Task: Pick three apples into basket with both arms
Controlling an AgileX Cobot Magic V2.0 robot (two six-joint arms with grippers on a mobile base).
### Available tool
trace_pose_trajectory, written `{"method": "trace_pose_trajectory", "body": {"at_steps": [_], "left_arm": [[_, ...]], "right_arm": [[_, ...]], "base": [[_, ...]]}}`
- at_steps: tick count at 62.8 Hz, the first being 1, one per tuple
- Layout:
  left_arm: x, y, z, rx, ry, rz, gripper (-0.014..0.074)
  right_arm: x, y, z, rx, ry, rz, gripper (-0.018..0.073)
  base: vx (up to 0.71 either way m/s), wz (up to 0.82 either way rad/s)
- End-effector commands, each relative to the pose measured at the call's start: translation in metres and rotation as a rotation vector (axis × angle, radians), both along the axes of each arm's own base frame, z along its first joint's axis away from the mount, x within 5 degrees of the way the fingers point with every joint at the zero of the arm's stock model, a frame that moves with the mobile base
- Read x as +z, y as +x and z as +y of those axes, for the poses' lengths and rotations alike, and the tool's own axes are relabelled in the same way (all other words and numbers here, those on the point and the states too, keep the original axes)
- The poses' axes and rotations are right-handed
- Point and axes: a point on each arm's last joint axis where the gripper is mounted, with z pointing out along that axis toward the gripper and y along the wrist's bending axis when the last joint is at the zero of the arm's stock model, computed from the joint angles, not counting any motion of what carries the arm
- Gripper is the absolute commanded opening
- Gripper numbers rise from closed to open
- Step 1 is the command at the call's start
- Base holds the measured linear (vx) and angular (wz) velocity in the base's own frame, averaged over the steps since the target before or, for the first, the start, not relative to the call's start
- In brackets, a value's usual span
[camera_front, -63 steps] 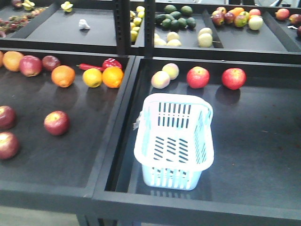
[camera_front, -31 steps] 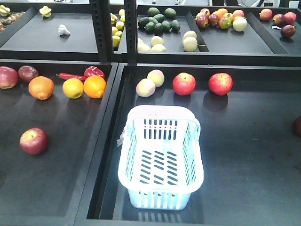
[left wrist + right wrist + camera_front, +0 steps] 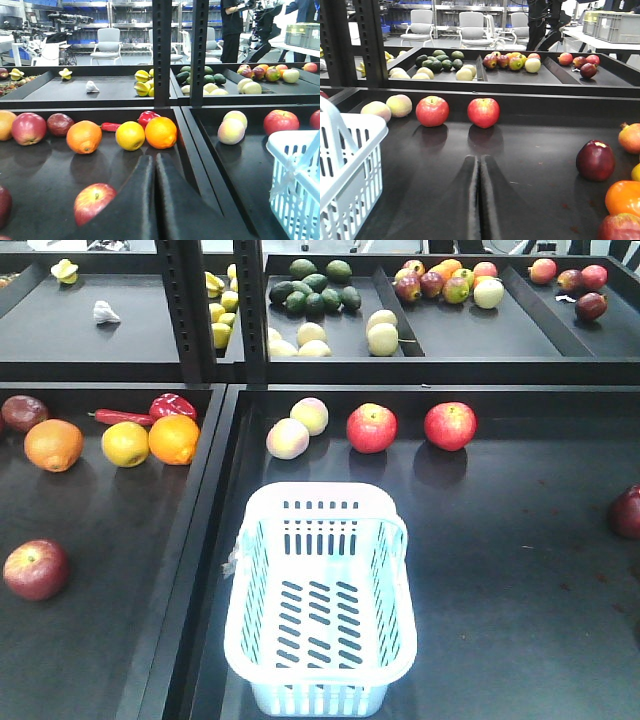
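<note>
Currently both left jaws and right jaws are sitting pressed together; one dull dark-red round apple is lying lower-left of the left pair, another dark-red apple right of the right pair.

Pale smooth plastic basket on a matt black tray.
</note>
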Motion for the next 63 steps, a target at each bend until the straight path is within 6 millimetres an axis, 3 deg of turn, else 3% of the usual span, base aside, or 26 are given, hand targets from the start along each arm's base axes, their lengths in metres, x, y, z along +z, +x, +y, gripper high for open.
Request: {"method": "trace_pose_trajectory", "body": {"at_steps": [1, 63], "left_arm": [[0.0026, -0.0004, -0.0008, -0.010, -0.009, -0.074, -0.0006], [0.0026, -0.0004, -0.0008, -0.010, -0.009, -0.074, -0.0006]], "right_arm": [[0.0042, -0.0007, -0.0001, -0.002, -0.017, -0.083, -0.0010], [0.0042, -0.0007, -0.0001, -0.002, -0.017, -0.083, -0.0010]], "base": [[0.06, -0.07], [0.03, -0.02]]}}
